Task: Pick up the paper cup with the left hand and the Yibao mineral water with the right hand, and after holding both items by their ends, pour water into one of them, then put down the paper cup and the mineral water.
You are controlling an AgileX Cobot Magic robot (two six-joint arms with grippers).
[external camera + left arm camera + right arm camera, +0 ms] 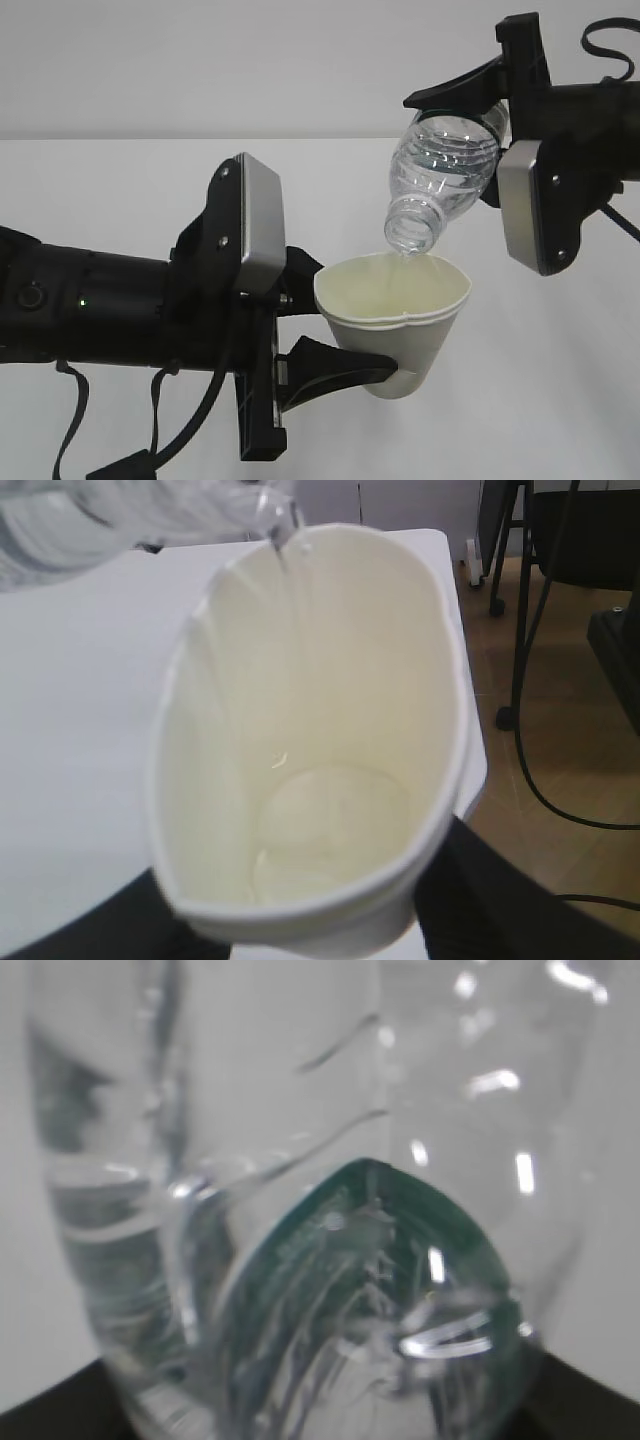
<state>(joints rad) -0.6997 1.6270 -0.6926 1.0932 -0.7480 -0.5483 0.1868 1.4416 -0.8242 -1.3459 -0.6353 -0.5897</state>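
In the exterior view the left hand (345, 330) enters from the left of the frame, and its gripper is clamped on the paper cup (395, 320) low on the cup's side. One black finger (335, 362) runs along the cup's lower wall, and the rim is squeezed into a wavy, uneven outline. The cup sits just below the middle of the frame, held clear of the white tabletop (560, 400), mouth up.

The right hand (500, 110) reaches in from the upper right, its gripper closed around the base end of the Yibao mineral water (440, 175). The bottle tilts steeply, neck pointing down and to the left, and its uncapped mouth hangs just above the cup's far rim without touching it. A thin clear stream runs from the mouth into the cup.

From the left wrist view the paper cup (310, 780) fills the frame, pressed into an oval. A little water pools on its pale yellowish bottom, and the stream (290, 590) slides down the inner wall from the bottle (150, 515) at the upper left.

The right wrist view shows only the bottle (320, 1210) up close: clear ribbed plastic, a green tint seen through it in the lower middle, and water on the left side.
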